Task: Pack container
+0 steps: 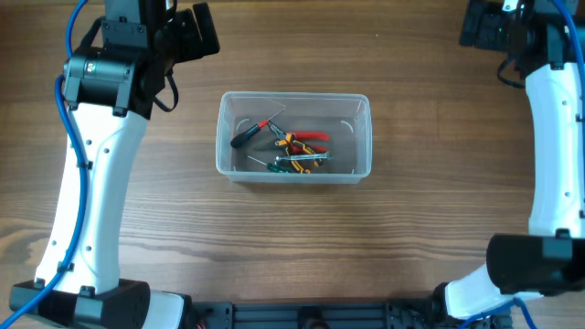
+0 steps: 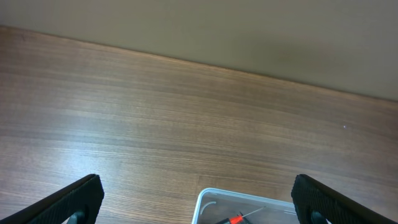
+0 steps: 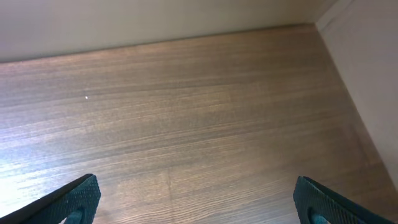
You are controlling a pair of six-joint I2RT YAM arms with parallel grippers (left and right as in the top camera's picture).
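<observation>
The clear plastic container [image 1: 364, 137] stands at the middle of the wooden table. Inside it lie several hand tools: a screwdriver with a black and red handle [image 1: 249, 134], red-handled pliers [image 1: 306, 137], orange-handled pliers [image 1: 306, 151] and a green-handled tool [image 1: 279, 164]. The container's corner [image 2: 208, 199] and the screwdriver [image 2: 235, 219] show at the bottom of the left wrist view. My left gripper [image 2: 199, 208] is open and empty, raised at the table's back left. My right gripper [image 3: 198, 205] is open and empty above bare wood at the back right.
The wooden table [image 1: 292, 238] spreads all round the container. A pale wall [image 2: 249, 31] runs along the table's far edge, and a side wall [image 3: 367, 74] closes the right corner. Both arm bases stand at the front edge.
</observation>
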